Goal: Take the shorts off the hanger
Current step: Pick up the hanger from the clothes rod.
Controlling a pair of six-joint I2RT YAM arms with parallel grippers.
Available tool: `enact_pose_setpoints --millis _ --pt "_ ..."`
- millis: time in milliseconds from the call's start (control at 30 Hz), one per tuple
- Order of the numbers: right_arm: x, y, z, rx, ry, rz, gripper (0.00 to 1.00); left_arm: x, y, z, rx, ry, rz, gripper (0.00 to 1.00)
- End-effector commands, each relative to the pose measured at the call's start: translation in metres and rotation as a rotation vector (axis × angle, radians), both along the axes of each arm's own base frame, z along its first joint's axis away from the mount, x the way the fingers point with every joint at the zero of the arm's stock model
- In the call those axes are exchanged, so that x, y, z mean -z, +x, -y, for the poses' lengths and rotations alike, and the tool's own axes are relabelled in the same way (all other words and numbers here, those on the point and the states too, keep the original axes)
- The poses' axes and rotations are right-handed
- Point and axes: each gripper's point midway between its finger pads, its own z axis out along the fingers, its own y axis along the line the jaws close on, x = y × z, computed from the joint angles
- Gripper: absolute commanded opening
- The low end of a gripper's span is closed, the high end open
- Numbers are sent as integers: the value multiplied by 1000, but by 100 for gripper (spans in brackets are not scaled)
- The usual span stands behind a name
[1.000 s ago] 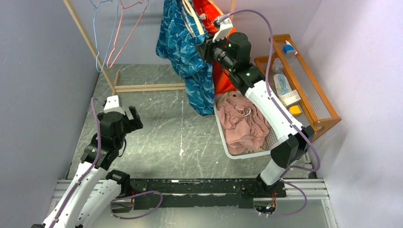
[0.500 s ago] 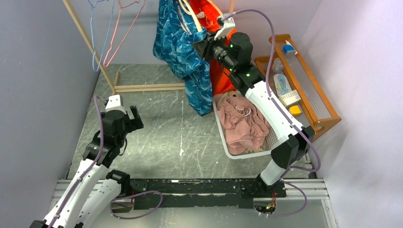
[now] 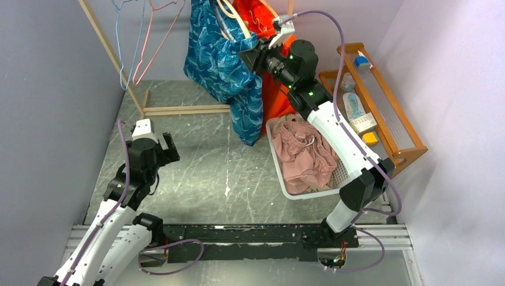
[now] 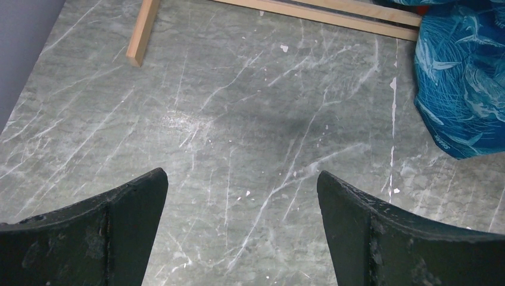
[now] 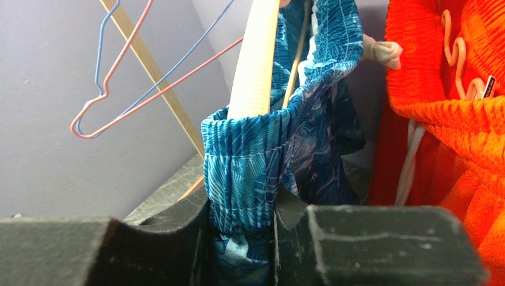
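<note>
Pinching the gathered waistband of the blue leaf-print shorts (image 5: 280, 149) with the right gripper (image 5: 241, 235), high at the rack, just below the cream hanger (image 5: 256, 59) slanting up from the grip. Probably calls for a pull down along that slant. Left gripper (image 4: 241, 196) spread wide, well apart.

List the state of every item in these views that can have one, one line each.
blue shorts, hanging on the cream hanger, waistband pinched.
orange shorts, hanging beside them, not gripped.
pink shorts, lying in the basket.
wire hangers, bare on the rack.
left fingers, open over the table, empty.
right fingers, shut on the blue shorts.
</note>
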Motion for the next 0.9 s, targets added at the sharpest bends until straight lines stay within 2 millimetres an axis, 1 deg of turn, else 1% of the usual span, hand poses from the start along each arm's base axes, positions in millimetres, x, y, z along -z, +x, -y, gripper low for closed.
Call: enact_pose_setpoints --millis 0,67,133,267,367,500,733,767,867 --pt "-71 -19 5 -36 101 177 0 -8 4 -5 -23 4 37 99" --pt "-66 -22 2 -58 80 178 0 -9 4 -5 -24 4 37 99" --pt "-53 -20 2 -52 58 141 0 -8 4 -5 -27 3 38 99" --pt "-17 -6 8 15 -32 33 0 -9 4 -5 -24 2 40 99" --pt "-6 -3 11 38 -44 20 0 -8 4 -4 -17 2 37 99" --pt "-18 -3 13 47 -9 46 0 -7 5 -3 -16 2 29 99" --pt "-55 7 11 78 73 139 0 -8 4 -4 -18 2 34 99" --pt "-63 7 12 77 90 157 0 -8 4 -4 -19 2 35 99" --pt "-74 5 12 73 126 183 0 -8 4 -4 -19 2 36 99"
